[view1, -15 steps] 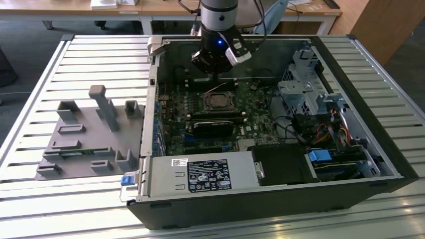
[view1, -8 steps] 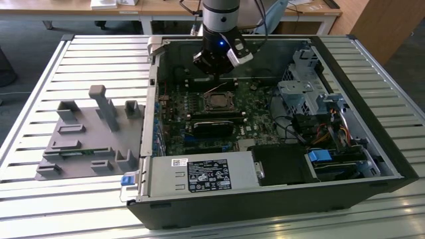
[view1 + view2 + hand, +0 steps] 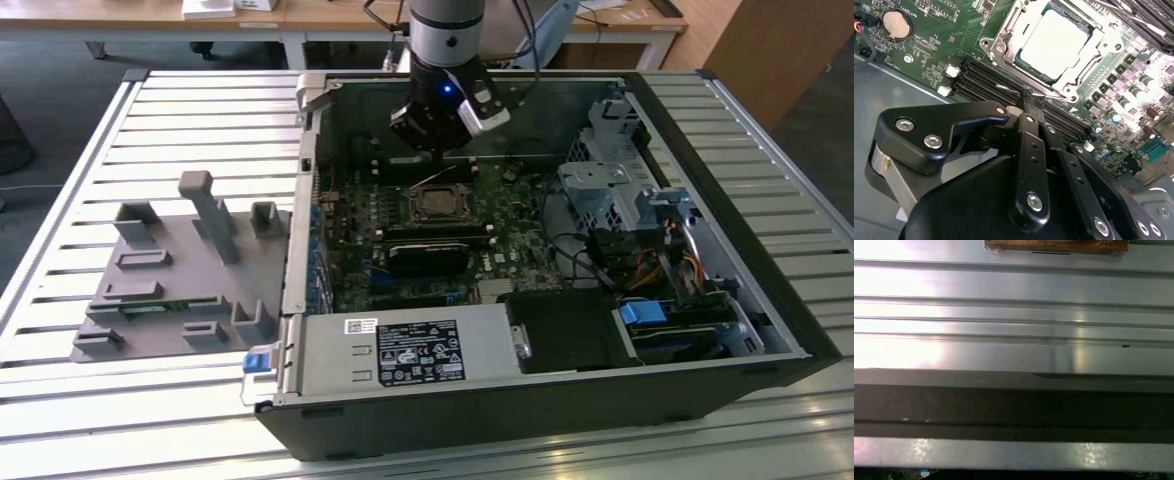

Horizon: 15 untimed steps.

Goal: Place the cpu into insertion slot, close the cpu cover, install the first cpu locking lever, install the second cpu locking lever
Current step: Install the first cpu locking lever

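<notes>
The cpu (image 3: 1056, 42), silver-grey, lies seated in the insertion slot (image 3: 438, 206) on the green motherboard. Its cpu cover (image 3: 1104, 45), a silver frame, lies flat around the chip. My gripper (image 3: 1027, 96) hangs inside the open computer case, just behind the socket in the exterior view (image 3: 435, 150). The two black fingers (image 3: 1030, 145) stand together, shut, with their tips at the socket's edge. Right beside the tips is the hooked end of a thin wire locking lever (image 3: 1005, 88). I cannot tell whether the tips pinch the wire.
Black memory slots (image 3: 979, 80) and a coin battery (image 3: 895, 24) flank the socket. A black card (image 3: 427, 250), the power supply (image 3: 414, 350) and a drive cage (image 3: 614, 190) crowd the case. A grey fixture (image 3: 187, 270) sits on the slatted table (image 3: 1014, 305).
</notes>
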Available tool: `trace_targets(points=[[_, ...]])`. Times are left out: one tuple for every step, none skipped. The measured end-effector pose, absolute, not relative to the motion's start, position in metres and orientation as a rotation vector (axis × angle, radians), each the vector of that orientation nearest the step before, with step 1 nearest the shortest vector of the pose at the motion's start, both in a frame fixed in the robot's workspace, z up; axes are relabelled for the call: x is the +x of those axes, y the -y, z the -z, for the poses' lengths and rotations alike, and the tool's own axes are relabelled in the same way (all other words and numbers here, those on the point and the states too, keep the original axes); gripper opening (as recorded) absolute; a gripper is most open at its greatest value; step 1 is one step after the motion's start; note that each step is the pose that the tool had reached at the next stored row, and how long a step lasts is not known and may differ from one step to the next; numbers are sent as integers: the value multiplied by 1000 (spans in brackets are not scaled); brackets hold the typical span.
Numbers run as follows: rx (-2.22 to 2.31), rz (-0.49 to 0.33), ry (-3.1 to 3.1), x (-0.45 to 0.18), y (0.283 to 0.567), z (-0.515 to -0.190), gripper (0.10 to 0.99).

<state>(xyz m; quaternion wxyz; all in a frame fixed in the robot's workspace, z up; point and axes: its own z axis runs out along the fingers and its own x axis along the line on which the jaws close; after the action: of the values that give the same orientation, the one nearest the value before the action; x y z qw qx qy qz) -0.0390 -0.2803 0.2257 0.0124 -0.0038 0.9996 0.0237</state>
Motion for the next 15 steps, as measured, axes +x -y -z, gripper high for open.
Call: trace_targets(points=[[-12, -74, -3116, -39, 280, -225, 106], [-12, -74, -3116, -38, 280, -225, 106], [-12, -74, -3116, -38, 280, -225, 106], [-12, -74, -3116, -38, 280, -225, 106], [-12, -74, -3116, -37, 280, -225, 106], [-12, -74, -3116, -37, 280, -225, 106], [-12, -74, -3116, -36, 280, -224, 106], [-12, -74, -3116, -35, 280, -224, 106], [-12, -74, -3116, -35, 280, -224, 106], [-12, -74, -3116, -34, 280, -224, 106], [-12, -74, -3116, -33, 280, -223, 106], [-12, -74, -3116, -32, 280, -223, 106], [-12, -74, -3116, -32, 280, -223, 106], [-12, -74, -3116, -31, 280, -222, 106], [-11, -74, -3116, -31, 280, -222, 106]])
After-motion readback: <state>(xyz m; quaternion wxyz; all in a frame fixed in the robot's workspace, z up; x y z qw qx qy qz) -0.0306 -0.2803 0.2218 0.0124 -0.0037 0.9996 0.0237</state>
